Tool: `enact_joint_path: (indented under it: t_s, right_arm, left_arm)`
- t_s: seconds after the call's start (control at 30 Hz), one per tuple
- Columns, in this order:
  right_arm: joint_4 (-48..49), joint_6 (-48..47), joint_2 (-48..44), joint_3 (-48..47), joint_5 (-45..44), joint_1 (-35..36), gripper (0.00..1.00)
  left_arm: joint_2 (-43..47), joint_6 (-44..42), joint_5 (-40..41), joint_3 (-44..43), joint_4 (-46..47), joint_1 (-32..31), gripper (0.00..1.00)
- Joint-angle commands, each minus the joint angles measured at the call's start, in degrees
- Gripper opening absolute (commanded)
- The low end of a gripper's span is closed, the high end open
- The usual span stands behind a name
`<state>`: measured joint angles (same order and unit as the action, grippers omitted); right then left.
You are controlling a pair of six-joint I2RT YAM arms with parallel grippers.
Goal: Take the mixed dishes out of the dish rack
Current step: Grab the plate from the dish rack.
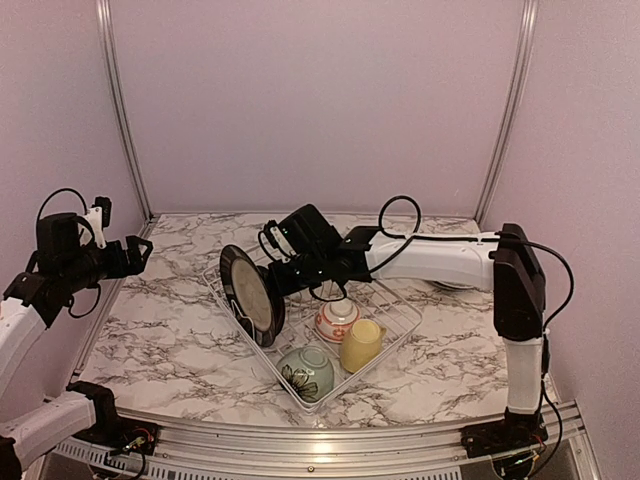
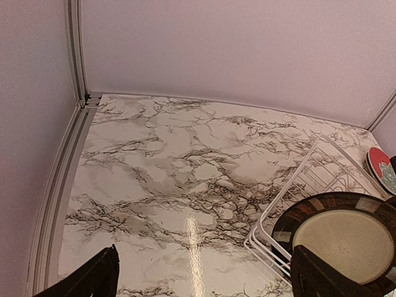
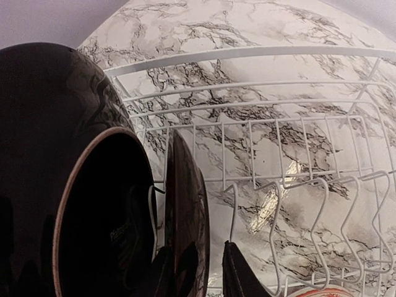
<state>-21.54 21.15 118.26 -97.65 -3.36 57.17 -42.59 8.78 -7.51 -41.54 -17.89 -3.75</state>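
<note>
Right gripper (image 3: 201, 269), the nearer, is straddling with narrowly parted fingers (image 3: 238, 278) the rim of a black-rimmed plate (image 3: 185, 198), edge-on between them, in the dish rack (image 3: 260, 52).

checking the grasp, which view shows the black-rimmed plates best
Top external: the black-rimmed plates stand on edge, the front one's whole outline visible, at the left end of the dish rack. Left wrist crops one plate's face; right wrist shows only their dark backs, close.
</note>
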Motion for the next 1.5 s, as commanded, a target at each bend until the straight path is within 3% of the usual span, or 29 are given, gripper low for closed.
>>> enact_joint_path:
  t_s: [0.0,0.13,0.3,0.7,1.0,1.47]
  right_arm:
    - [-2.10,-0.22,1.73,-3.03,-1.88,0.26,0.27]
    - [-3.41,0.27,2.81,-4.59,-1.77,0.36,0.26]
    - [-5.56,1.27,3.41,-5.75,-4.78,1.09,0.13]
    - [-10.91,0.56,4.48,-9.68,-10.04,2.40,0.00]
    - [-17.16,0.14,4.89,-15.41,-16.79,4.01,0.00]
    - [-17.70,-0.69,0.13,-14.96,-19.48,4.11,0.00]
  left_arm:
    - [0.38,0.22,-0.45,0.59,0.29,-0.20,0.99]
    - [0.27,0.20,-0.43,0.63,0.31,-0.16,0.99]
    - [-0.07,0.20,-0.49,0.57,0.22,-0.15,0.99]
    - [-0.51,0.14,-0.45,0.51,0.23,-0.12,0.99]
    - [-0.14,0.12,-0.07,0.55,0.22,-0.15,0.99]
    - [-0.57,0.17,-0.59,0.52,0.24,-0.20,0.99]
